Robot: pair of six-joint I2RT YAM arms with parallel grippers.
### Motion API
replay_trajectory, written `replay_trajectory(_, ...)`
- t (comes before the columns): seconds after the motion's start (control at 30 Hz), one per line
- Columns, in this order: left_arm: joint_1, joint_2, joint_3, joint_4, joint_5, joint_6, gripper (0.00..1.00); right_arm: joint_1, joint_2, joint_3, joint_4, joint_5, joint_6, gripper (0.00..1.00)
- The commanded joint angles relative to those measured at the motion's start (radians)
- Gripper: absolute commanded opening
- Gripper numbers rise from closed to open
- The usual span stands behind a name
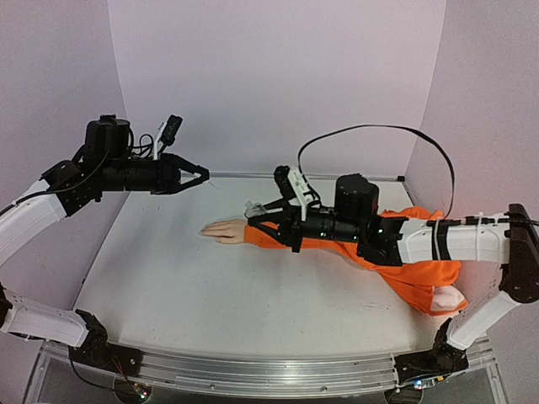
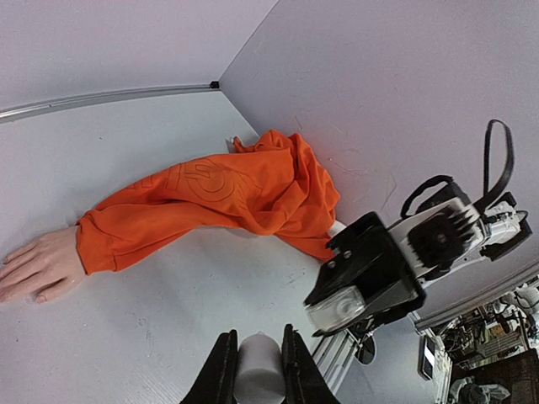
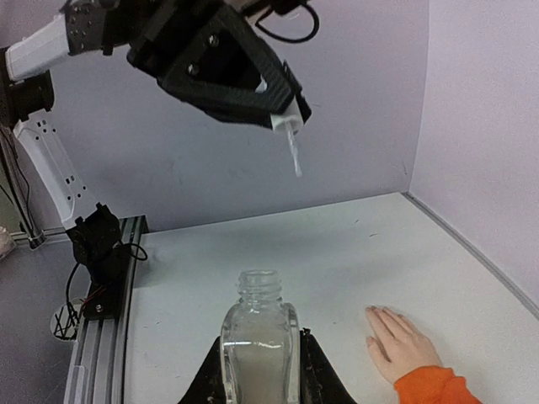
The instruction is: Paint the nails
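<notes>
Nails (image 3: pixel 376 315) on the mannequin hand (image 1: pixel 224 230) lie low on the table (image 1: pixel 210 286), at the end of the orange sleeve (image 2: pixel 210 202), well apart from the brush cap (image 3: pixel 285 120) that my left gripper (image 1: pixel 202 177) clamps high in the air. My right gripper (image 3: pixel 259 362) is closed around the uncapped clear bottle (image 3: pixel 258 332), near the hand. Risks, as I judge them: those nails are tiny, so a slanted descent could smear skin or table, and tipping my right wrist would spill the bottle's contents onto the sleeve.
</notes>
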Motion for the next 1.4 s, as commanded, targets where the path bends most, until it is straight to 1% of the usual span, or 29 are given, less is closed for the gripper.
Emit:
replay_trajectory(0.0, -0.007, -0.055, -0.023, 0.035, 0.045, -0.009, 0.0, 0.05, 0.075, 0.097, 0.111, -0.008, 0.034, 0.0)
replay_trajectory(0.23, -0.01, -0.06, -0.033, 0.036, 0.092, 0.002, 0.0, 0.073, 0.151, 0.156, 0.149, 0.006, 0.051, 0.0)
replay_trajectory(0.63, -0.032, -0.044, -0.041, 0.036, 0.097, 0.027, 0.0, 0.075, 0.203, 0.2, 0.152, 0.026, 0.057, 0.0)
replay_trajectory(1.37, -0.053, -0.031, -0.047, 0.025, 0.064, 0.047, 0.0, 0.081, 0.204, 0.196, 0.189, 0.026, 0.054, 0.0)
